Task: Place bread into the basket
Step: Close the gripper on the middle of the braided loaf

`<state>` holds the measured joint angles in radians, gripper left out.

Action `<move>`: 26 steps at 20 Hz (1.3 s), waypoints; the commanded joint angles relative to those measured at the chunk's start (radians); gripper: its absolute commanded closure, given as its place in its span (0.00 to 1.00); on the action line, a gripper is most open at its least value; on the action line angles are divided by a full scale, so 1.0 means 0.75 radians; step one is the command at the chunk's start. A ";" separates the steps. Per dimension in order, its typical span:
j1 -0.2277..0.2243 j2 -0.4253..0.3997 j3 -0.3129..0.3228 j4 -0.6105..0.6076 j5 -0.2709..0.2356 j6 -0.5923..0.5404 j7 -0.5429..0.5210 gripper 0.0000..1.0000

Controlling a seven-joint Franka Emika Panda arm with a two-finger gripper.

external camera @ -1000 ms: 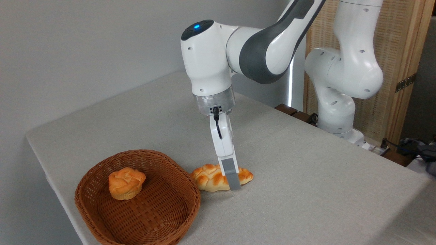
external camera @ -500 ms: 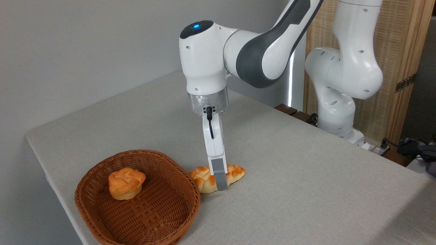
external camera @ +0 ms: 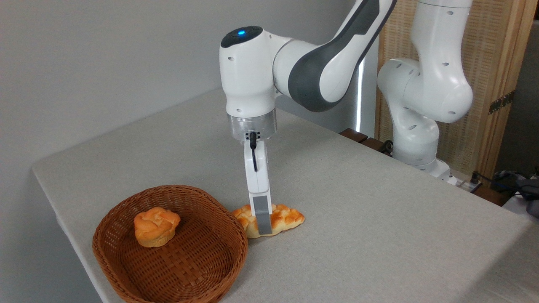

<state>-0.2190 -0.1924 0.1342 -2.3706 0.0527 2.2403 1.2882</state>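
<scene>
**Loaf on the bench, claw down over it**

Where the bread [external camera: 276, 219] lies, it is flat on the grey bench [external camera: 379, 219], just to the right of the basket [external camera: 126, 269], with its left end at or touching the basket's rim; from this angle I cannot tell which. It is a braided, golden-brown loaf with pale creases, its right end tapering to a point. The claw [external camera: 263, 223] stands upright over the middle of the loaf, and 1 grey finger [external camera: 263, 214] crosses the near side of the loaf down to the bench. The other finger is hidden behind it, so whether the claw is gripping the loaf cannot be told. Inside the brown wicker basket sits 1 small round orange bun [external camera: 156, 226], towards the back left. The white arm [external camera: 252, 84] reaches in from its base [external camera: 421, 126] at the bench's far right edge.
</scene>
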 commanded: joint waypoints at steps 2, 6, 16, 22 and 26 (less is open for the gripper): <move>-0.013 0.013 0.009 -0.007 -0.027 0.044 0.009 0.00; -0.013 0.013 0.011 -0.014 -0.037 0.042 0.007 0.20; -0.013 0.015 0.011 -0.014 -0.037 0.040 0.009 0.62; -0.013 0.013 0.013 -0.014 -0.037 0.038 0.011 0.62; -0.013 0.013 0.011 -0.014 -0.037 0.036 0.011 0.62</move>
<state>-0.2194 -0.1786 0.1361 -2.3710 0.0428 2.2539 1.2882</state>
